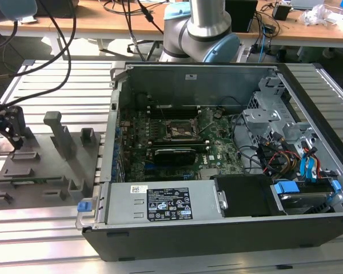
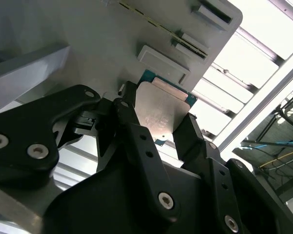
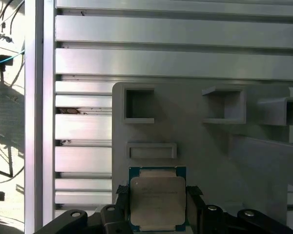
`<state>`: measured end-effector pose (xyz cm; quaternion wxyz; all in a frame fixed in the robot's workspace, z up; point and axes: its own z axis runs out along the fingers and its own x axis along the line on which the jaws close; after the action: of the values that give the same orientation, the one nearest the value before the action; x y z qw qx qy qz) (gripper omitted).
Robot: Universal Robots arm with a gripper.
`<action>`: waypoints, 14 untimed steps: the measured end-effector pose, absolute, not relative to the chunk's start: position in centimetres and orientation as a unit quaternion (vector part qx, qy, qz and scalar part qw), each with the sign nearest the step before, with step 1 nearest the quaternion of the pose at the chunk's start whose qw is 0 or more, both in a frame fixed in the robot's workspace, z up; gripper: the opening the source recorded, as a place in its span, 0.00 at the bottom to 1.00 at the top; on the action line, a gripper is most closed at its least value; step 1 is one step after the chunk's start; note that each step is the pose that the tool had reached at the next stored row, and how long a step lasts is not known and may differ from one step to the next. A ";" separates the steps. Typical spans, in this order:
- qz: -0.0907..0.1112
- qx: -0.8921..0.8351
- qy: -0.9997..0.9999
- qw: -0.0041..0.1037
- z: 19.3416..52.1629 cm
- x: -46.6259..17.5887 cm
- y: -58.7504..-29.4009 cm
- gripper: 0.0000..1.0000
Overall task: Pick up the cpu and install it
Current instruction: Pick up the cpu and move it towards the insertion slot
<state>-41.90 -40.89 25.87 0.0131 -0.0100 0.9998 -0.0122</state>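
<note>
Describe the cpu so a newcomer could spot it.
Start at the grey plastic fixture plate on the slatted aluminium table, at the exterior view's left of the open black computer case. In the first wrist view, the cpu is held between my gripper's fingers just over that plate. It's the only silvery metal square with a green rim; its neighbours are plain grey.

bench (image 1: 40, 228): slotted aluminium rails, silvery, running side to side across the exterior view
back desk (image 1: 91, 20): wooden top behind the bench, pretty cluttered
cables (image 1: 126, 8): black, flopped all over that desk
floor (image 3: 7, 146): pale, peeks past the bench edge in the first wrist view, skinny shadows across it
light: hard and bright, the rails glare near-white in both wrist views
</note>
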 end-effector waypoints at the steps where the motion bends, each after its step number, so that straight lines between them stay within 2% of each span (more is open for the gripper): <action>1: -0.012 -0.010 1.000 0.013 25.9 -41.9 -40.9 0.55; 14: -0.012 -0.010 1.000 0.013 26.6 -41.9 -40.9 0.55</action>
<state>-41.90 -40.89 26.57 0.0131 -0.0100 0.9998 -0.0122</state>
